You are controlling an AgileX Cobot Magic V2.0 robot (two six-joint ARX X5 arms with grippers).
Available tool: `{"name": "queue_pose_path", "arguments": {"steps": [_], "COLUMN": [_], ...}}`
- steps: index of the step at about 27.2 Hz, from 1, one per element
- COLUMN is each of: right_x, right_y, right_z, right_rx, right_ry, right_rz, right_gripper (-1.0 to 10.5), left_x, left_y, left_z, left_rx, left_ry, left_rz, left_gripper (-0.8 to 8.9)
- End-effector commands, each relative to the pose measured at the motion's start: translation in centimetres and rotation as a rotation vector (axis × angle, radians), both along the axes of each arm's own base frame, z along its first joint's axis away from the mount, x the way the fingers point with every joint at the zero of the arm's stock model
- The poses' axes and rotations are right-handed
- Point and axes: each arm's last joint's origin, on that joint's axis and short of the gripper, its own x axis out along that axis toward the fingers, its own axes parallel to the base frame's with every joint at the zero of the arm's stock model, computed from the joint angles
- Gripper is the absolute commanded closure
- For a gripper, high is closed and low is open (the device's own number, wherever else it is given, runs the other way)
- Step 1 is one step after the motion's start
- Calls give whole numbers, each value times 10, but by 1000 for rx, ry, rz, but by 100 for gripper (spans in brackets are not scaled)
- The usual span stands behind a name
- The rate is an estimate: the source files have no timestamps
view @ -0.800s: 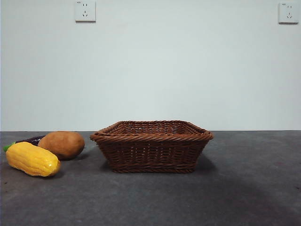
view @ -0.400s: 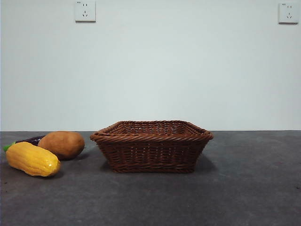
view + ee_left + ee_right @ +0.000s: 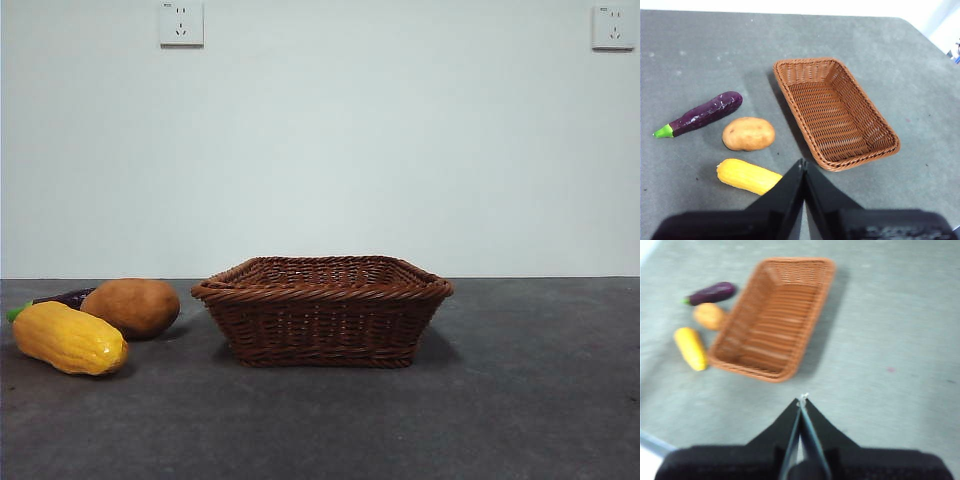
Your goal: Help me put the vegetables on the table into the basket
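Observation:
The brown wicker basket stands mid-table and holds nothing. To its left lie the yellow corn cob, the brown potato and, furthest back, the purple eggplant. My left gripper is shut and hangs high above the table, near the corn and the basket's near corner. High over the bare table on the basket's other side, my right gripper is shut too. Neither gripper shows in the front view.
The dark grey table stretches to the basket's right and front. A white wall with two sockets stands behind. The table's rounded far corner shows in the left wrist view.

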Motion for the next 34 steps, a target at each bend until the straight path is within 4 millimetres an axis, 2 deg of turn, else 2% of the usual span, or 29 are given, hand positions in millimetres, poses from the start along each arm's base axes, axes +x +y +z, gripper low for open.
{"name": "queue_pose_path", "arguments": {"steps": [1, 3, 4, 6, 11, 15, 19, 23, 26, 29, 34], "right_x": [-1, 1, 1, 3, 12, 35, 82, 144, 193, 233, 276], "right_y": [1, 1, 1, 1, 2, 2, 12, 38, 63, 86, 115], "right_z": [2, 2, 2, 3, 7, 12, 12, -1, -26, -57, -105], "right_rx": [5, 6, 7, 9, 44, 56, 80, 41, -8, -58, -117], "right_ry": [-17, -12, -9, 0, 26, 52, 80, 143, 230, 302, 362], "right_rz": [22, 23, 21, 20, 31, 24, 50, 59, 80, 79, 63], "right_gripper": [920, 725, 578, 365, 351, 351, 352, 352, 352, 353, 360], "left_x": [3, 6, 7, 9, 20, 28, 38, 45, 49, 51, 52], "left_y": [0, 0, 0, 0, 0, 0, 0, 1, 1, 1, 1], "left_z": [0, -1, -1, -2, -6, -6, -7, -10, -12, -13, -14], "left_rx": [9, 8, 8, 7, 2, 1, -14, -13, -13, -13, -12], "left_ry": [-2, 7, 13, 23, 69, 69, 80, 106, 115, 124, 131], "left_rz": [-7, -7, -7, -6, -3, -3, 6, 7, 7, 8, 10], "left_gripper": [657, 285, 158, 145, 145, 146, 146, 146, 146, 146, 146]}}
